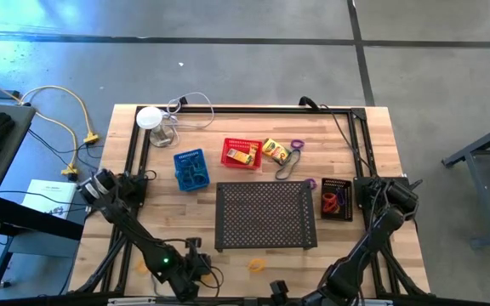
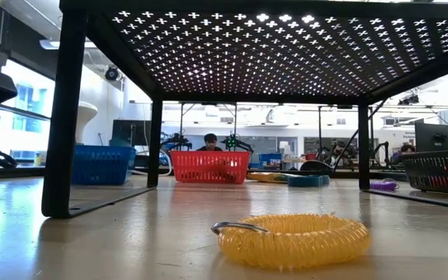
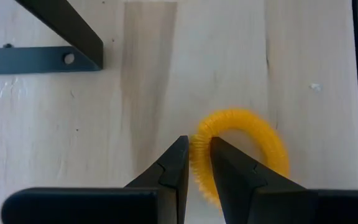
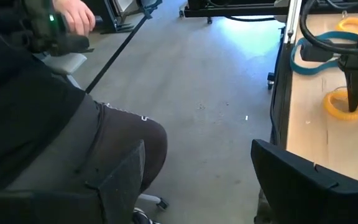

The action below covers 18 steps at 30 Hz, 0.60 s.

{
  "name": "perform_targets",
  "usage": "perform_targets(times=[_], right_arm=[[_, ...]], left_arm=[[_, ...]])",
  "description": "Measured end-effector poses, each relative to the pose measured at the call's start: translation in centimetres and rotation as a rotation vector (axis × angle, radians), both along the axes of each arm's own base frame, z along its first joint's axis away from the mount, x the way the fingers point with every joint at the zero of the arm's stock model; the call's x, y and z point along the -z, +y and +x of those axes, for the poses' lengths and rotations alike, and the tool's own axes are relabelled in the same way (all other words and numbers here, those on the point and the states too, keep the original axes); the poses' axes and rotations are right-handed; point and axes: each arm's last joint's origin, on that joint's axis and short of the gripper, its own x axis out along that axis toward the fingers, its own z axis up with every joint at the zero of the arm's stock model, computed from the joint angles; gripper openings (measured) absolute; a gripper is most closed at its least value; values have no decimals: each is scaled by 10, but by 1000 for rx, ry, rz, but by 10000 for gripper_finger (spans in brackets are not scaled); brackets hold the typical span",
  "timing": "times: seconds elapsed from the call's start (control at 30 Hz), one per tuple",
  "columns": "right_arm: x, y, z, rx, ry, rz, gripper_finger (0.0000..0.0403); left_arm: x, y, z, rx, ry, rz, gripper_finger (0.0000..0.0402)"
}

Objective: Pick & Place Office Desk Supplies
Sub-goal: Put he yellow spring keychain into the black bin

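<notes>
Straddling the rim of a yellow coiled band [image 3: 241, 149], the left gripper [image 3: 199, 163] moved with its two dark fingers slightly open on either side of the coil at the table's [image 1: 373, 255] near left edge. The band lay flat on the wood. A second yellow coiled loop [image 1: 256, 265] rested on the bare boards just in front of the large black perforated tray [image 1: 266, 215]. Behind the tray sat the blue basket [image 1: 190, 168], the red basket [image 1: 241, 154] and a yellow crayon box [image 1: 276, 151]; the black basket [image 1: 337, 199] stood at the tray's right. The right gripper hung beyond the near right edge, its fingers spread wide and seemingly empty, though its view mostly showed floor and a seated person [image 4: 48, 118].
</notes>
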Motion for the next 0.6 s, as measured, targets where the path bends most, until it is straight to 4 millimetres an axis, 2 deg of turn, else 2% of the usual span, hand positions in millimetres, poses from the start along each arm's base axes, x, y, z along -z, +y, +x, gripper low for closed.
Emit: perform_targets(times=[0.23, 0.43, 0.6], right_arm=[[-1, 0, 1, 3, -8, 14, 284], [-2, 0, 1, -3, -17, 7, 284], [-1, 0, 1, -13, -25, -10, 284]], left_arm=[[11, 0, 0, -47, 49, -10, 62], [12, -1, -2, -68, 60, -24, 14], [11, -2, -1, -114, 57, -58, 8]])
